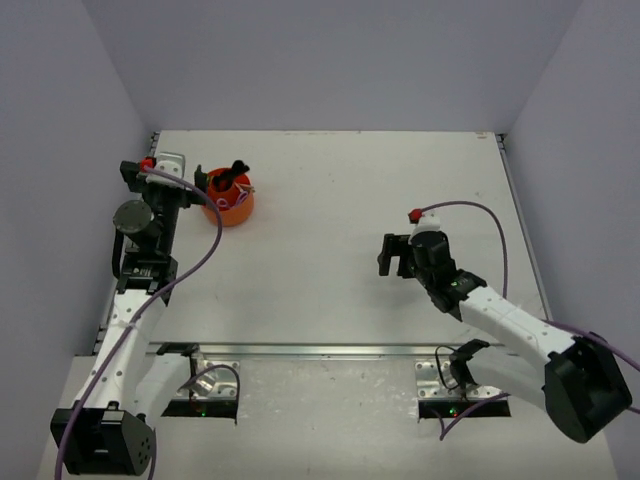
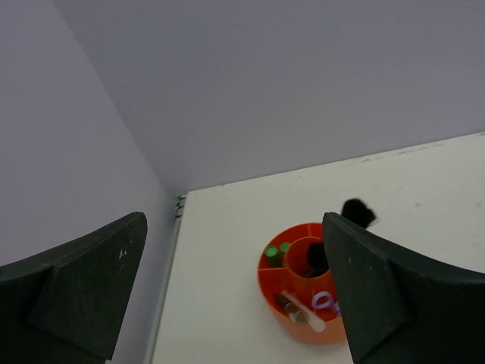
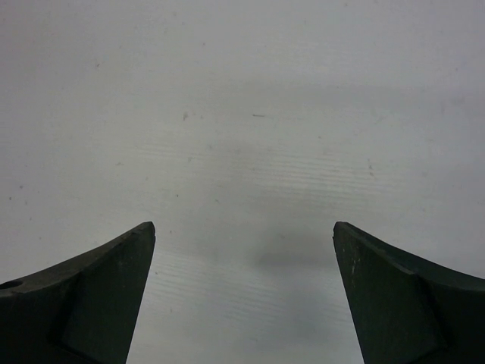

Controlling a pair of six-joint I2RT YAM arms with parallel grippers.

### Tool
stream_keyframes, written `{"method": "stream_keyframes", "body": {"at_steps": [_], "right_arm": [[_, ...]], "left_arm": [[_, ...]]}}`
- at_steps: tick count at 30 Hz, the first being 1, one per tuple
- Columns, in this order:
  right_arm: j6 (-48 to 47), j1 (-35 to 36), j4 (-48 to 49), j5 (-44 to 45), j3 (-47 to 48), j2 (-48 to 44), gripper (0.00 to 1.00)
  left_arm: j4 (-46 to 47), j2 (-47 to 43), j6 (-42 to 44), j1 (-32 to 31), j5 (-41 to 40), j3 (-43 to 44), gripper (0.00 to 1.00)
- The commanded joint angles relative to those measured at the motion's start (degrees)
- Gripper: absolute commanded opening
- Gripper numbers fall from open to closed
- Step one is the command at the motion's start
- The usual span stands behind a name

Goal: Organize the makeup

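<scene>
Jaws gape empty on left gripper (image 2: 233, 227) and right gripper (image 3: 244, 231). Round orange divided tub (image 2: 297, 332), at the table's (image 1: 350, 200) ten o'clock, holds tiny green tubes (image 2: 271, 252), lilac looped tool (image 2: 326, 301), black flared-head brush (image 2: 356, 212).

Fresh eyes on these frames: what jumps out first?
The orange tub at the far left of the table is the only bright thing. A black brush sticks up from its centre, with green tubes and a lilac looped tool in its side compartments. The left gripper hangs open and empty close by it; the right gripper is open over the table at mid-right.
</scene>
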Motion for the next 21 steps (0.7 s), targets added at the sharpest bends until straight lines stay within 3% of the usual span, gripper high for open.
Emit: {"method": "stream_keyframes", "body": {"at_steps": [1, 4, 9, 16, 21], "right_arm": [[9.09, -8.57, -5.59, -3.68, -5.07, -10.94, 0.99], [8.32, -12.10, -8.93, -2.47, -6.84, -15.09, 0.99], [6.77, -12.31, -13.24, -2.72, -6.29, -16.02, 0.99], [8.76, -12.31, -19.76, -5.25, -3.38, -16.44, 0.99], [9.05, -12.31, -17.91, -6.58, -6.11, -19.70, 0.99]], "left_arm": [[-12.16, -3.05, 7.08, 2.55, -15.79, -5.59, 1.00], [-18.64, -5.50, 8.37, 5.35, -14.84, -10.15, 1.00], [-23.09, -8.89, 9.02, 8.22, -14.66, -17.89, 1.00], [-25.46, -15.39, 8.72, 8.71, -12.89, -27.37, 1.00], [-24.87, -19.15, 8.21, 8.71, -16.16, -29.05, 1.00]]}}
